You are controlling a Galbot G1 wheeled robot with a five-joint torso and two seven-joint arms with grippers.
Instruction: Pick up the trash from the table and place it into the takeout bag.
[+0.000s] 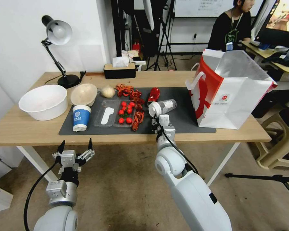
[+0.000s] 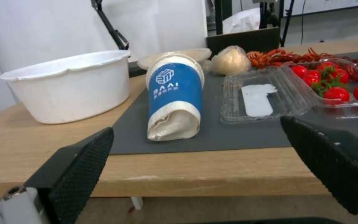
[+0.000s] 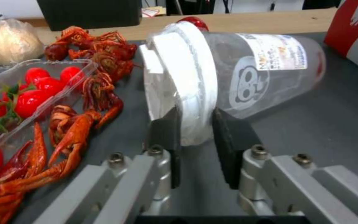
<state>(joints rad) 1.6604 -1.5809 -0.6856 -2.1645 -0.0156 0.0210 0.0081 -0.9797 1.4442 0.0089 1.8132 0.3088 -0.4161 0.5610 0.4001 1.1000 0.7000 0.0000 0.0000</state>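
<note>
A clear plastic cup with a white lid (image 1: 163, 106) (image 3: 228, 71) lies on its side on the dark mat (image 1: 183, 120). My right gripper (image 1: 159, 121) (image 3: 195, 130) is shut on the rim of its lid. The left gripper (image 1: 75, 148) (image 2: 196, 127) hangs open in front of the table's front edge (image 1: 22, 131), facing the blue paper cup (image 1: 81, 117) (image 2: 174, 93), which lies on the mat. A beige bowl (image 1: 83, 94), a pale wrapped ball (image 1: 108, 91) (image 3: 7, 40) and a crushed red can (image 1: 153, 95) sit farther back. The white and red takeout bag (image 1: 234, 93) stands open at the right.
A large white tub (image 1: 43, 102) (image 2: 71, 87) stands at the table's left, with a desk lamp (image 1: 59, 33) and a black tissue box (image 1: 119, 70) behind. A clear tray of cherry tomatoes (image 1: 117, 114) and scattered crayfish (image 1: 129, 91) (image 3: 84, 102) lie mid-mat. A beige stool (image 1: 279, 141) stands right of the table.
</note>
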